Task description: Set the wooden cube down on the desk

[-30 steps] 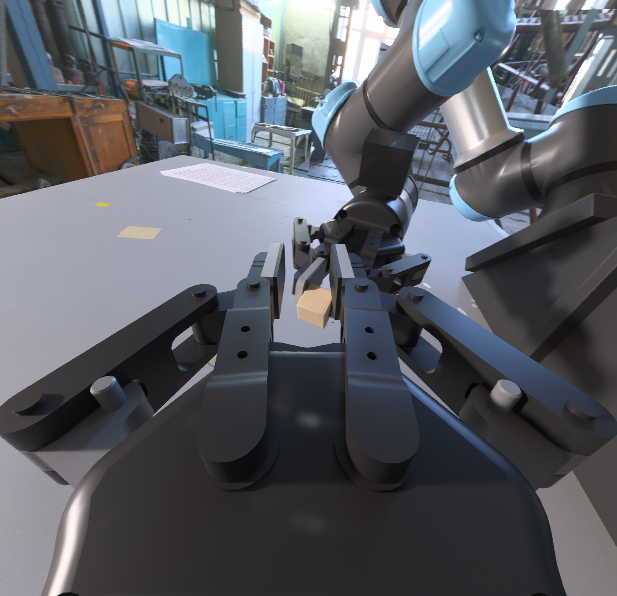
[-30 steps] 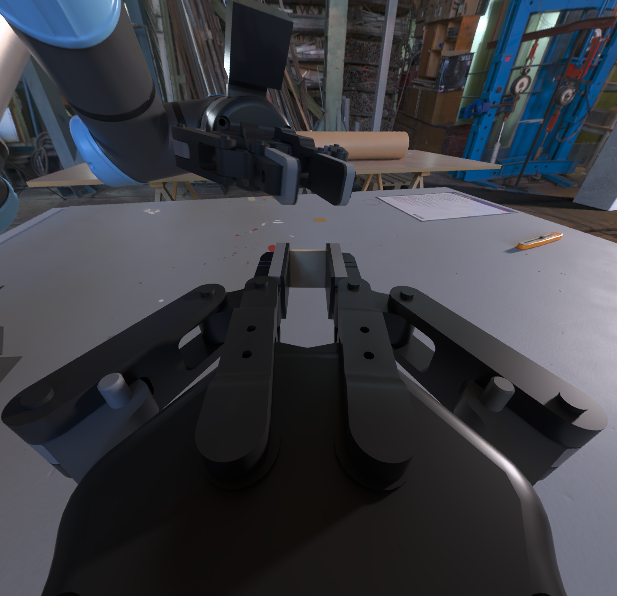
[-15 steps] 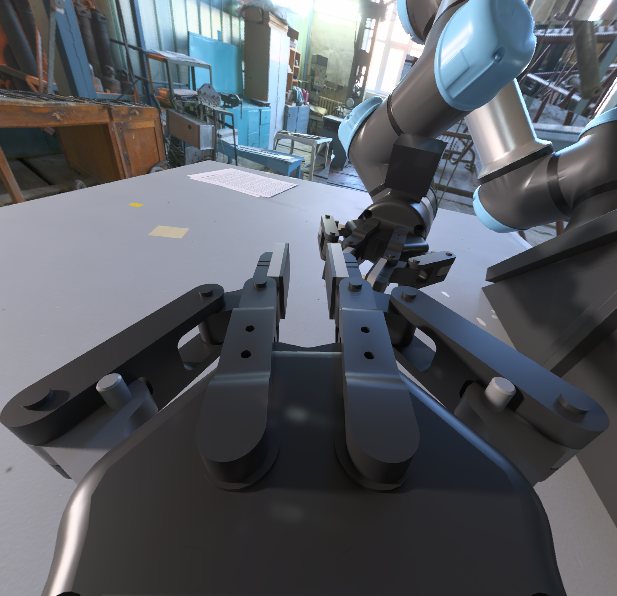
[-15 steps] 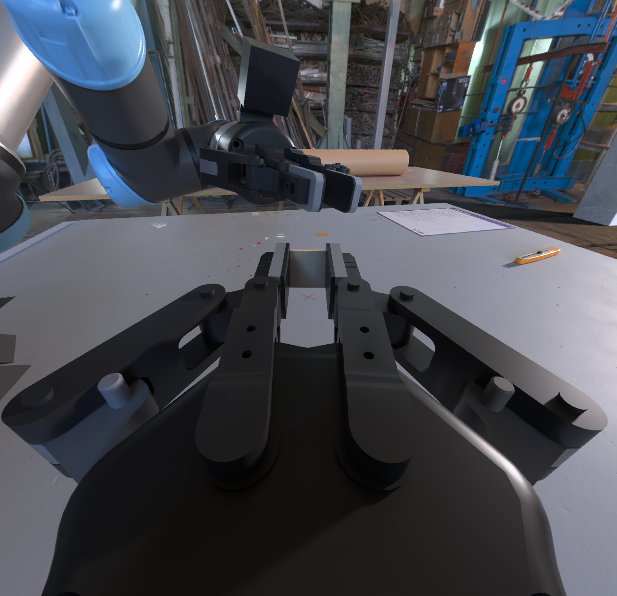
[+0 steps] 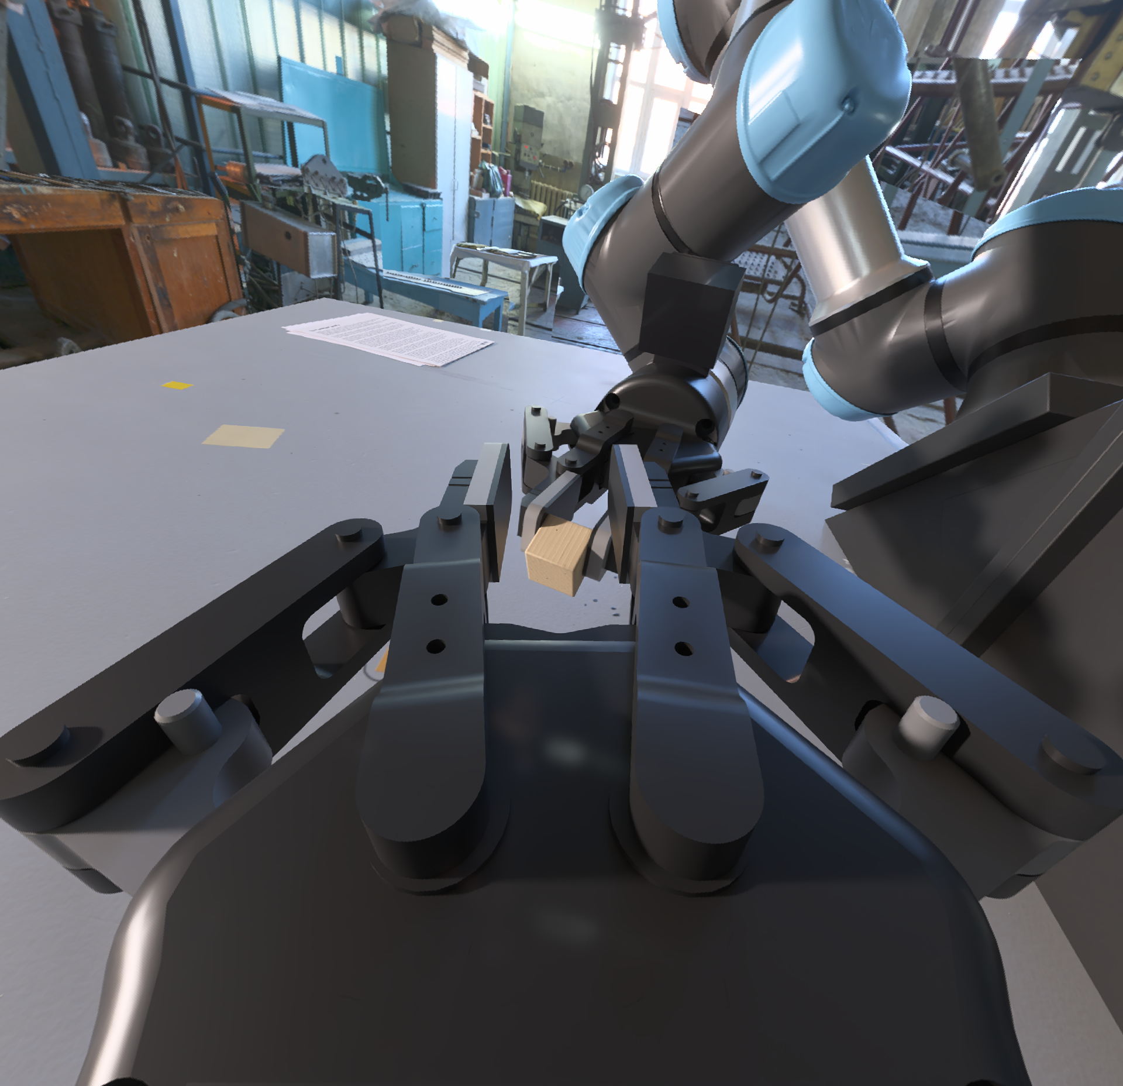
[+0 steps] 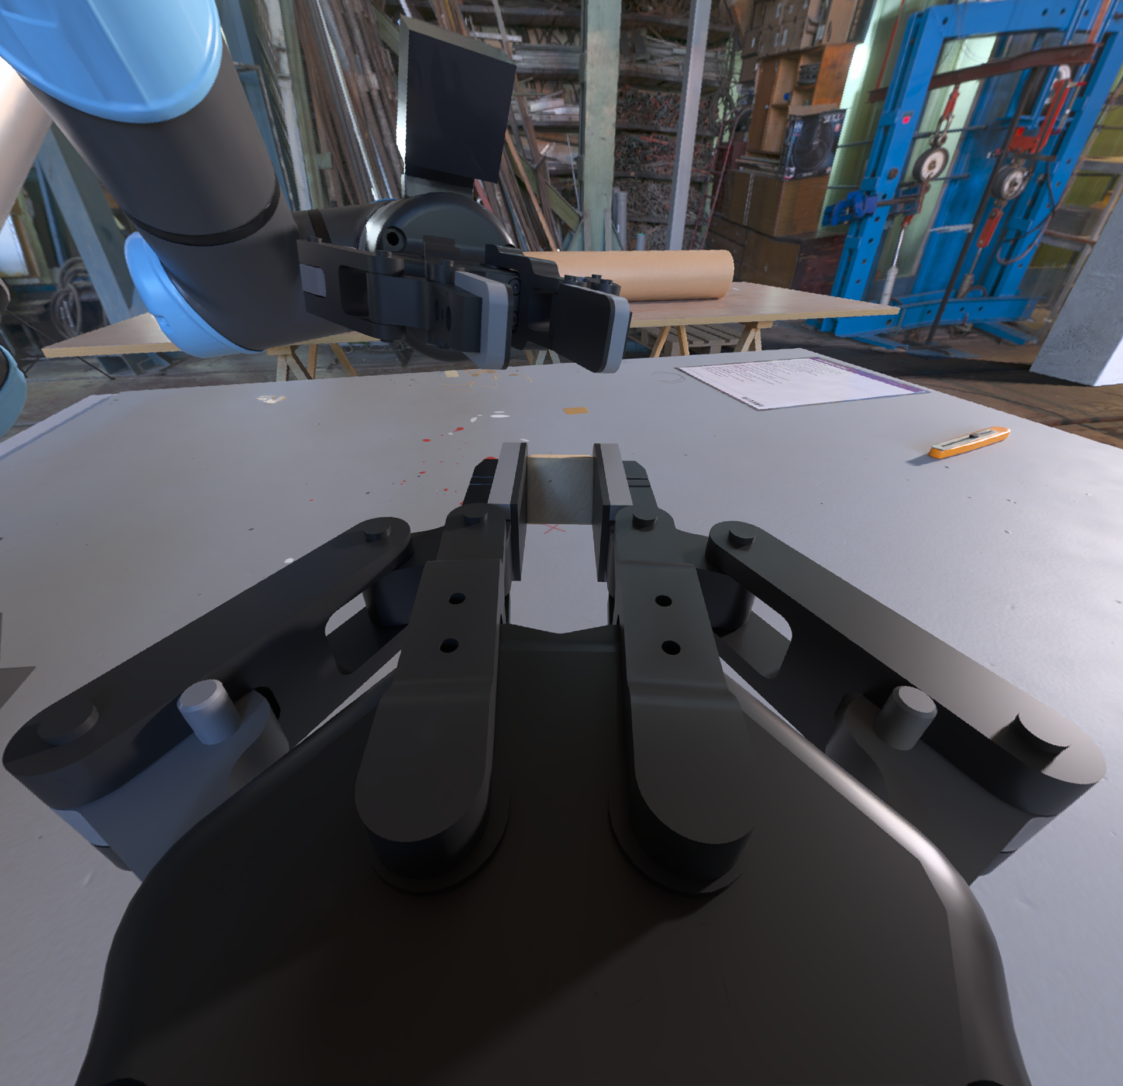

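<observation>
grey desk (image 6: pixel 851 570), paint specks, printed sheet (image 6: pixel 802 382), cluttered workshop behind

Pale wooden cube (image 5: pixel 558 557) (tilted), above desk (image 5: pixel 182 509)

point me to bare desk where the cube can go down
Bare desk runs between the right gripper, holding the wooden cube, and the orange utility knife. It is crowded ahead, under the left gripper.
</observation>
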### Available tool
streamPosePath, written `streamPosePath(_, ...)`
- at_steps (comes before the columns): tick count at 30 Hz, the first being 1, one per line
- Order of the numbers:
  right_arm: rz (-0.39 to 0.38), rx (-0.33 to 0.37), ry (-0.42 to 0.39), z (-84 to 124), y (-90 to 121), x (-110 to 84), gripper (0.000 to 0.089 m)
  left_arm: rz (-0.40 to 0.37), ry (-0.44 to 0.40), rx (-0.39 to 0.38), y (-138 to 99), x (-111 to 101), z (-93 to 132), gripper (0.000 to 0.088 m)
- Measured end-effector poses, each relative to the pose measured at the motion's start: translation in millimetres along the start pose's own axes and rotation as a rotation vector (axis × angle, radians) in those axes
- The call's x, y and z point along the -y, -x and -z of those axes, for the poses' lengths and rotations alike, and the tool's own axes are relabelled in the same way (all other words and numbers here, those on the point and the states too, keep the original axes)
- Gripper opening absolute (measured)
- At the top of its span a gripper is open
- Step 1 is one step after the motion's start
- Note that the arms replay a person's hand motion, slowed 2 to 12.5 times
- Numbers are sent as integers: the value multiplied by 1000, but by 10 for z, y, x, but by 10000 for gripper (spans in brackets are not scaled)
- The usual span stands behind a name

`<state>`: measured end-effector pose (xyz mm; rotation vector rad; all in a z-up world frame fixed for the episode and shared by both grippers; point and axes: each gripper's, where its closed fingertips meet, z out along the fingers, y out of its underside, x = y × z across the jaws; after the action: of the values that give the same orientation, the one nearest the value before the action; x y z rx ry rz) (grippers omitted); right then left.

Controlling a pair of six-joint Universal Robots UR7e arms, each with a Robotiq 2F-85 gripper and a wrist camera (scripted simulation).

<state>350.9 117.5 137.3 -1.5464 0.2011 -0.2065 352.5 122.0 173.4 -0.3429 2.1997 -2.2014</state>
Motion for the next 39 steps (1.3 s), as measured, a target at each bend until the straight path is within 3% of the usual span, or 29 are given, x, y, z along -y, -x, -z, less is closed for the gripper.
streamPosePath(15,5,-1,-8,0,15,8,189,-9,28,18,7,-46,-43,281)
streamPosePath(20,-1,18,-39,22,28,50,189,5,34,79,125,-47,2,185)
streamPosePath(25,2,42,-80,46,65,136,189,-3,35,121,225,-43,66,174)
streamPosePath(39,4,18,-76,54,26,126,189,22,-2,57,125,23,53,248)
